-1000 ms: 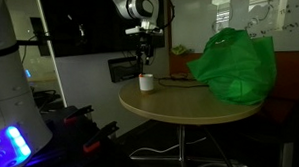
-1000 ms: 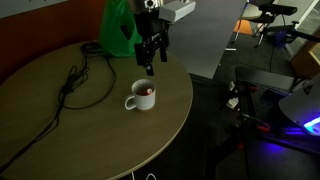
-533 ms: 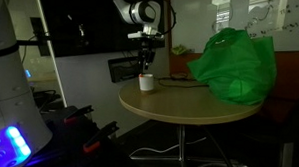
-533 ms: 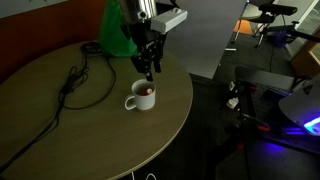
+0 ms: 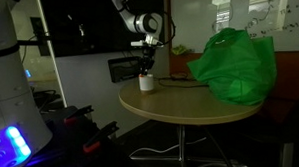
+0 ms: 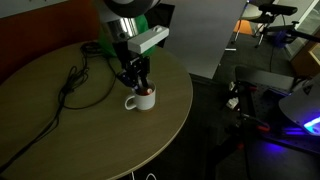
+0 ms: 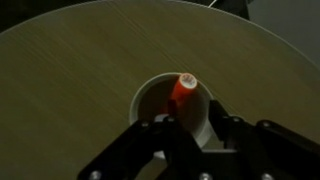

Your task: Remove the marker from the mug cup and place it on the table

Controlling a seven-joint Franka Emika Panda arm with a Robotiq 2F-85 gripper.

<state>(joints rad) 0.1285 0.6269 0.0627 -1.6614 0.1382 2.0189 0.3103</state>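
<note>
The white mug cup [image 7: 145,96] stands on the round tan table [image 7: 80,60], near its edge in both exterior views [image 5: 147,82] [image 6: 143,100]. The orange-red marker [image 7: 182,90] leans inside it, its capped top at the far rim. My gripper [image 7: 190,120] points down at a slight tilt over the mug, its black fingertips lowered to the mouth on either side of the marker's lower part. The jaws are partly closed, and a gap wider than the marker still shows between them. I cannot tell if a finger touches the marker. In an exterior view the gripper [image 6: 138,84] hides part of the marker.
A big green bag [image 5: 233,64] sits on the table's far side. A black cable [image 6: 75,85] snakes across the tabletop beside the mug. The table edge [image 6: 185,110] runs close to the mug, with dark floor and equipment beyond.
The gripper has come down from above the mug to its mouth, and the jaws have narrowed around the marker. The mug and marker have not moved.
</note>
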